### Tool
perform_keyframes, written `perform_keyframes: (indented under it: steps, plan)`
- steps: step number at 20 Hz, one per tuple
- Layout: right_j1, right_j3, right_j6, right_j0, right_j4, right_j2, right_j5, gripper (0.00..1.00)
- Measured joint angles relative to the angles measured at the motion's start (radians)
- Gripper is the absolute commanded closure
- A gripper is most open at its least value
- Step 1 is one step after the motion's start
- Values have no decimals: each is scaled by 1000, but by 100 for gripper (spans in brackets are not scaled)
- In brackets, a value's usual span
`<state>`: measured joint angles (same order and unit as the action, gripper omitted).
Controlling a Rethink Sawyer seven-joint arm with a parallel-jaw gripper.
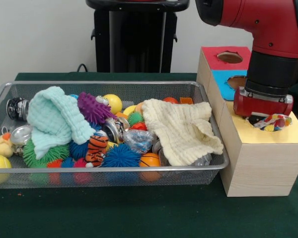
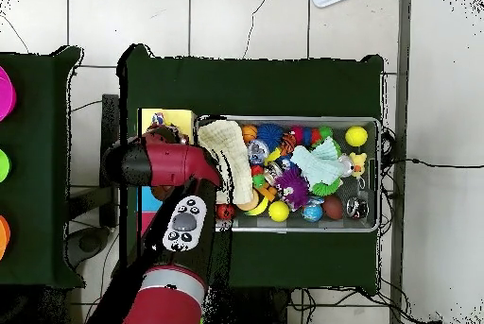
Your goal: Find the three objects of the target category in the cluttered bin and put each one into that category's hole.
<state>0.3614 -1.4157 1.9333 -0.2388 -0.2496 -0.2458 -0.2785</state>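
Multicoloured toy right under the arm's red wrist, at the yellow hole of the wooden box.
It looks light and small, probably crinkly or soft; hold it across its middle. The arm hangs straight down over the hole; the pincer is hidden, so its opening cannot be told. The wire bin lies right beside the box.
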Motion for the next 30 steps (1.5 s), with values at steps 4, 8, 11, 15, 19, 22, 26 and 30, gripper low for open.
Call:
perform_keyframes:
  steps: [4,8,11,15,19,22,26,30]
  plan:
    - [1,0,0,0,0,0,0,100]
    - [8,-9,0,1,0,3,-8,100]
    - [32,-24,0,0,0,4,-44,100]
    - [74,-38,0,-4,1,3,-114,100]
    - [125,-43,0,-10,0,3,-214,100]
    - [157,-42,0,-14,1,2,-274,100]
    - [186,-39,0,-20,1,2,-343,100]
    - [209,-31,0,-27,1,-1,-416,100]
